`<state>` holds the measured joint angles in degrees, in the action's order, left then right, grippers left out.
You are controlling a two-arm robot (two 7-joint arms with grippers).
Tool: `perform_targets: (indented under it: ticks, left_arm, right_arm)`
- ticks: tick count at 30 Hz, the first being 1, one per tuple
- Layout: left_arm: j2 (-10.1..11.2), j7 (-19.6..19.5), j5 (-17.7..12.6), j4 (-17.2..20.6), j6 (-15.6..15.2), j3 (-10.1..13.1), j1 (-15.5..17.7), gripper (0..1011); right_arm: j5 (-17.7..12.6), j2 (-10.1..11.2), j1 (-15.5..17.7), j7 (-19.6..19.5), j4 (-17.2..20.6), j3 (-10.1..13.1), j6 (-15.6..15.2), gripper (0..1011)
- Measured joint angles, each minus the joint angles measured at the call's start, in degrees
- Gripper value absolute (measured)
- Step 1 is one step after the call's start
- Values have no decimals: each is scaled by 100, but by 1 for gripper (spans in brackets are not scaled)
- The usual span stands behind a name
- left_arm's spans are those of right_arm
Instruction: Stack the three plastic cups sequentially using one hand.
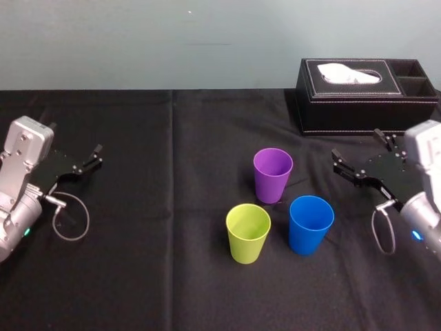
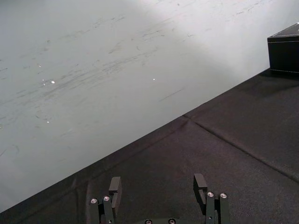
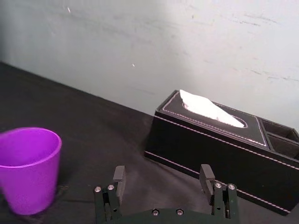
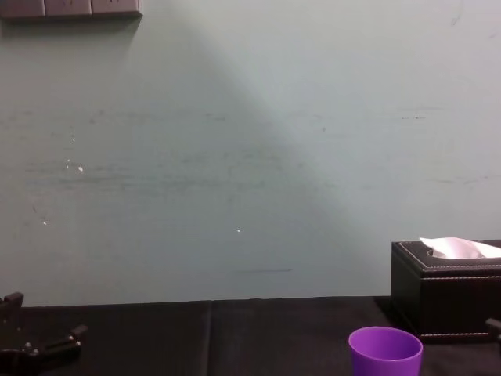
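Three plastic cups stand upright and apart on the black cloth: a purple cup [image 1: 273, 174] at the back, a yellow-green cup [image 1: 248, 232] front left of it and a blue cup [image 1: 311, 224] front right. My right gripper [image 1: 357, 143] hovers to the right of the purple cup, open and holding nothing. In the right wrist view the right gripper [image 3: 162, 172] has its fingers spread, with the purple cup [image 3: 29, 168] off to one side. At the table's far left my left gripper [image 1: 100, 156] sits idle and open, well away from the cups. The purple cup [image 4: 385, 352] also shows in the chest view.
A black tissue box [image 1: 365, 93] stands at the back right, just behind the right gripper. The black tablecloth [image 1: 158, 276] runs up to a pale green wall [image 1: 172, 41]. Thin cable loops hang from both wrists.
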<state>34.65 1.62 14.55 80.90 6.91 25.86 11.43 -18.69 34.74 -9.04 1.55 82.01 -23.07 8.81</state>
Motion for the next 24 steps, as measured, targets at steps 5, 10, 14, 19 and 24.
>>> perform_targets:
  ticks: [5, 10, 14, 19, 24]
  left_arm:
    - [0, 0, 0, 0, 0, 0, 0, 1011]
    - [0, 0, 0, 0, 0, 0, 0, 1011]
    - [0, 0, 0, 0, 0, 0, 0, 1011]
    - [0, 0, 0, 0, 0, 0, 0, 1011]
    - [0, 0, 0, 0, 0, 0, 0, 1011]
  right_arm:
    - [-515, 157, 418, 429, 312, 329, 268, 1004]
    - [-946, 430, 938, 905, 710, 626, 549, 1004]
    - [-1144, 621, 1291, 1191, 959, 804, 713, 1004]
    - [-1285, 867, 1770, 1540, 1250, 1011, 935, 1004]
    - [-1294, 1025, 2083, 1788, 1375, 1121, 1082, 1004]
